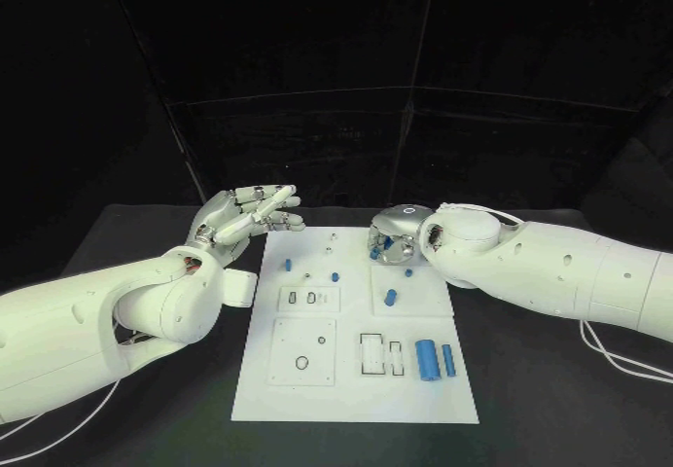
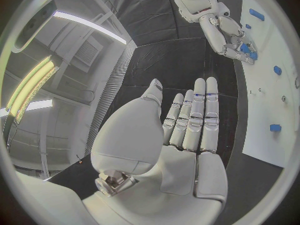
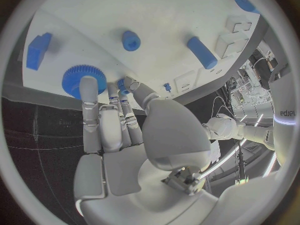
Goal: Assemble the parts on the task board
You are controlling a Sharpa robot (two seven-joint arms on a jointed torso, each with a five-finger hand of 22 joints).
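The white task board [image 1: 281,394] lies in the middle of the black table. My right hand [image 1: 397,238] is over the board's far right part, its fingers bent down. In the right wrist view its thumb and a finger pinch a small blue part [image 3: 122,87], and another finger rests on a blue gear [image 3: 74,76]. My left hand [image 1: 250,216] is raised beside the board's far left corner, fingers stretched out and holding nothing. A large blue cylinder [image 1: 425,358] and a blue bar [image 1: 447,360] lie at the board's near right.
Small blue pieces [image 1: 288,264] [image 1: 336,276] [image 1: 393,295] stand across the middle of the board. Empty recesses [image 1: 301,363] [image 1: 371,352] sit nearer me. By the right hand are a blue peg [image 3: 131,40], a blue rod [image 3: 201,52] and a blue block [image 3: 37,50].
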